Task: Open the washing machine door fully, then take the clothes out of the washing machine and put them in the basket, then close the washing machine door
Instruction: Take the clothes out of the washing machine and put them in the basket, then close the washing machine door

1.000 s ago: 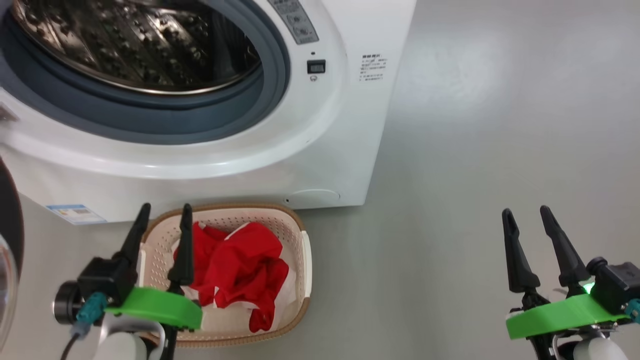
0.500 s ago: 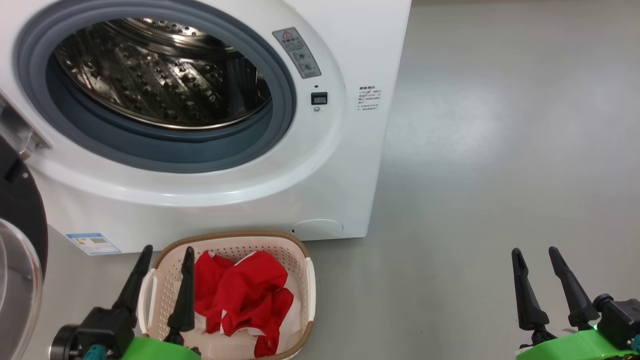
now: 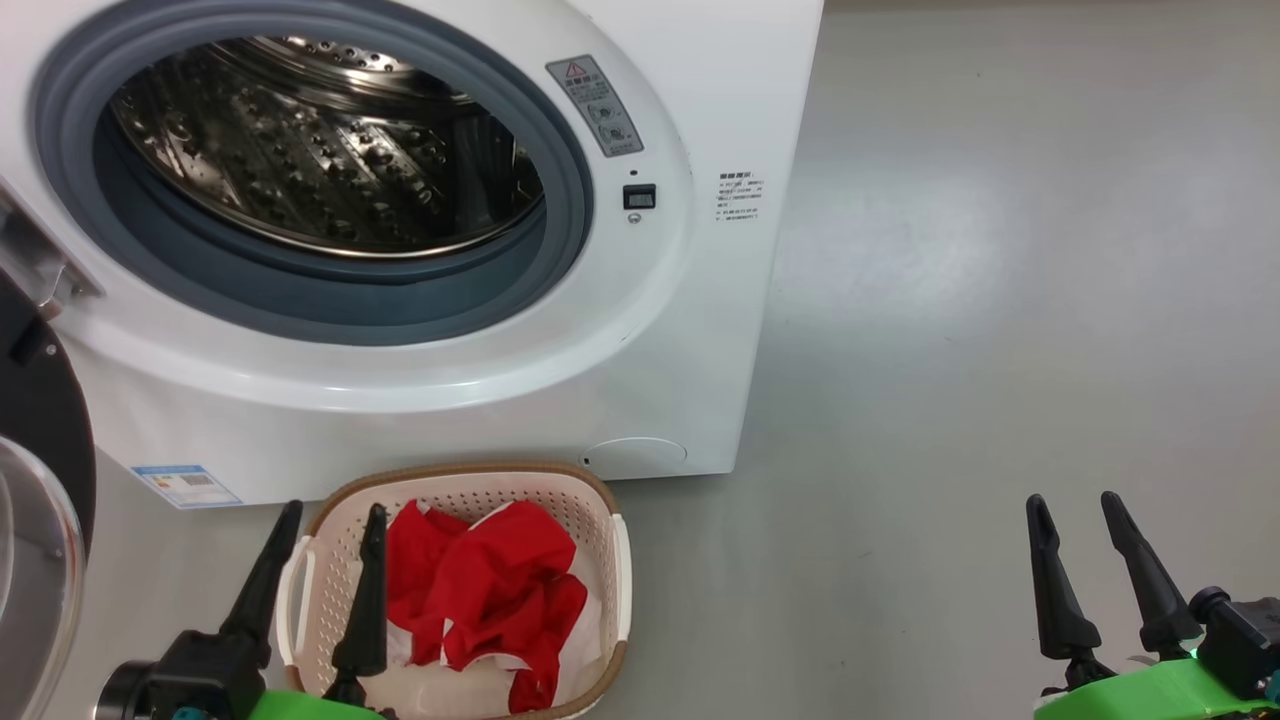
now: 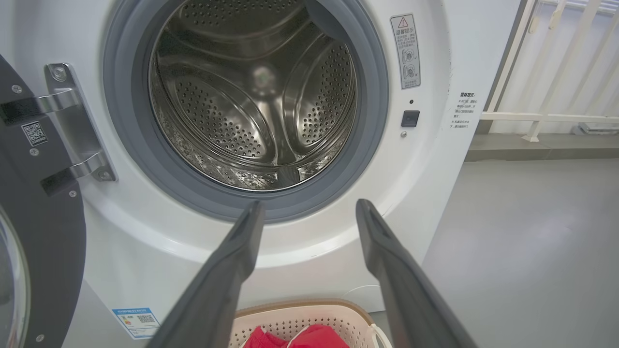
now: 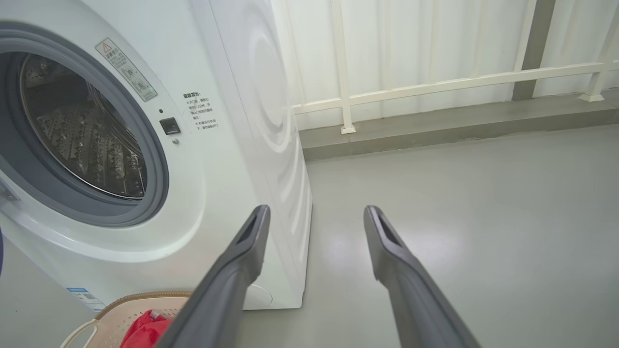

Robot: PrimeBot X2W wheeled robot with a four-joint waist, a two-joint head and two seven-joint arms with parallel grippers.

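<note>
The white washing machine stands open, its steel drum showing no fabric inside. Its black-rimmed door hangs swung out at the far left, hinged at the left in the left wrist view. On the floor before the machine sits the cream basket, holding the red clothes. My left gripper hovers open over the basket's left side, nothing between its fingers. My right gripper is open above bare floor at the lower right. In the left wrist view the left gripper points at the drum.
Grey floor stretches to the right of the machine. A white railing on a low kerb runs along the wall behind. A blue label marks the machine's lower left corner.
The head camera tilted up during the first half second, bringing the whole drum opening into sight. Both grippers sit slightly lower in the picture; the clothes and basket have not moved.
</note>
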